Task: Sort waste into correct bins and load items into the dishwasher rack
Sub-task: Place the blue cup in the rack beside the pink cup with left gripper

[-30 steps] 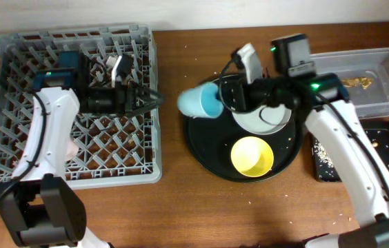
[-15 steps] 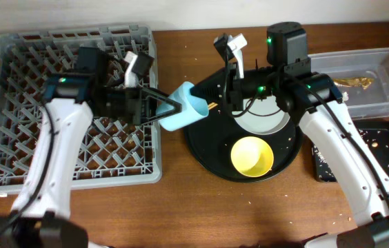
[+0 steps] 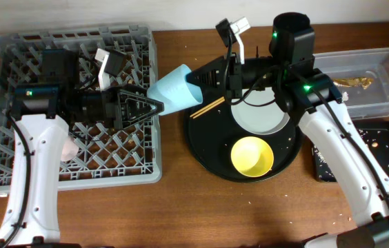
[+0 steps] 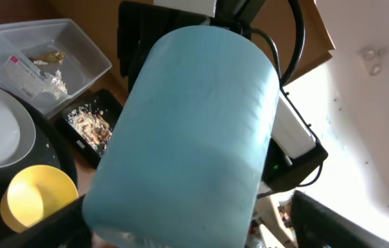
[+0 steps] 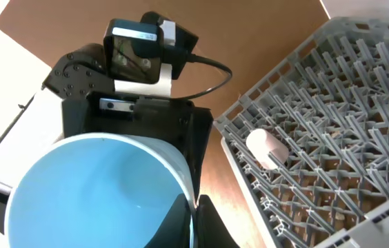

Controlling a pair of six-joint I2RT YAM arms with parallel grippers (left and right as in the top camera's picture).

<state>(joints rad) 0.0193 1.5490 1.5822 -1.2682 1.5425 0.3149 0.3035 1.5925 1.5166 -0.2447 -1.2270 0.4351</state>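
I hold the blue cup in the air on its side, between the tray and the rack's right edge. My right gripper is clenched on the rim, one finger inside the mouth, which leaves the base end free for a handover. My left gripper is spread wide, its fingers straddling that base without pressing it. I judge the left must close before the right lets go, or the cup drops.
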